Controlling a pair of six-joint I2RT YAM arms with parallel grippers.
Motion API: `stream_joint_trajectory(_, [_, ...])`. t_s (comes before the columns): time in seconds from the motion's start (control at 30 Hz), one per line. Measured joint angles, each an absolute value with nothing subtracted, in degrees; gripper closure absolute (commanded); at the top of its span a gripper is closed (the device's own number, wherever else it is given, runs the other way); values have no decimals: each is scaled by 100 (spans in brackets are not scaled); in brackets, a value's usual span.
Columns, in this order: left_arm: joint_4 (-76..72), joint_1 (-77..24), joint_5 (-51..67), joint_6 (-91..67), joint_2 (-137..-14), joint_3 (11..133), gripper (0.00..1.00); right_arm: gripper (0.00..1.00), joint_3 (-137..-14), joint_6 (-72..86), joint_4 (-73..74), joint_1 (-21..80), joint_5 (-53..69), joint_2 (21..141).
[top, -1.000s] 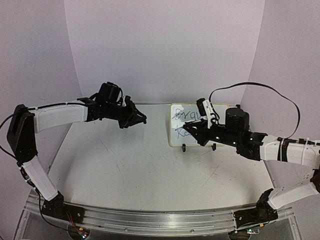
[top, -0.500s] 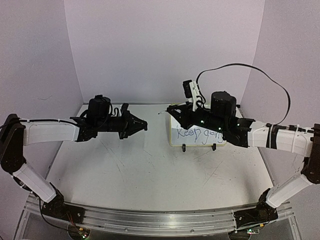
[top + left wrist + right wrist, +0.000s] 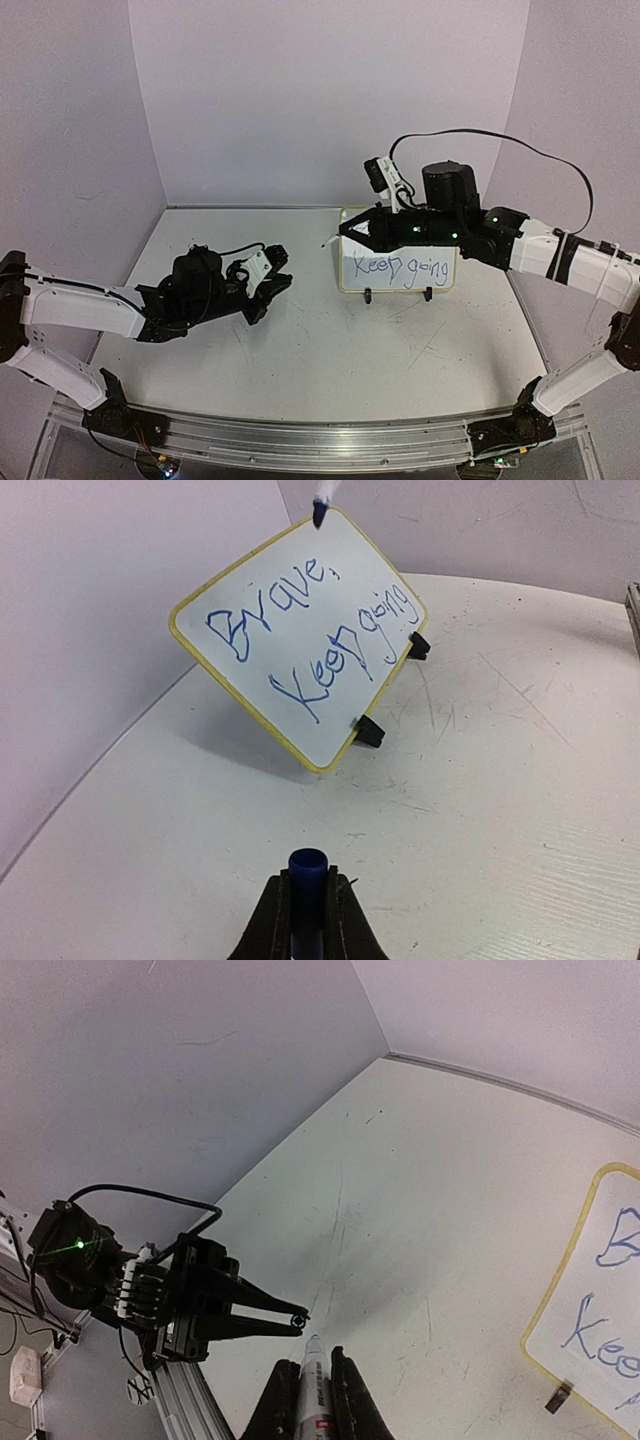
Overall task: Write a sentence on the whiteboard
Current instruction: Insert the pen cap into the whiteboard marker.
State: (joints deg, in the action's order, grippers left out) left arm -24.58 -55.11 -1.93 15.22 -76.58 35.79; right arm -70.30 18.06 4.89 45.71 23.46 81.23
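Standing lengthwise left-right, the whiteboard (image 3: 402, 270) faces nearward — right hand (image 3: 347, 232) grips a marker (image 3: 314, 1400), left hand (image 3: 307, 912) a blue cap (image 3: 308, 872).

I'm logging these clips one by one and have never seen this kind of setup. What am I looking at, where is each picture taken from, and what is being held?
Two robot arms are bolted at the near edge of a scratched white table. The wide picture comes from a fixed camera above and behind them. The other two come from a camera on each wrist, looking along that arm's own pincer.

On the table stands a small whiteboard with a yellow rim, propped on two black clip feet. It reads "Brave, Keep going" in blue.

The right pincer is shut on a marker, whose tip is near the board's top edge. The left pincer, low over the table and facing the board, is shut on a blue cap, probably the marker's.
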Motion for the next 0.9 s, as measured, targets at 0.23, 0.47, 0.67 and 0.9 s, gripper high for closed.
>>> stream_joint_trajectory(0.23, [-2902, -5507, -174, 2390, -7671, 3579, 100, 100, -7065, 1710, 611, 4871, 2165, 8403])
stream_joint_trajectory(0.47, [-3009, -5507, -143, 2508, -7846, 3579, 100, 100, -7109, 1682, 556, 5186, 1874, 8803])
stream_joint_trajectory(0.67, [-3015, -5507, -139, 2519, -7894, 3579, 100, 100, -7116, 1684, 517, 5266, 1734, 8962])
stream_joint_trajectory(0.9, [-3015, -5509, -137, 2534, -7894, 3579, 100, 100, -7240, 1704, 386, 5266, 1734, 9043])
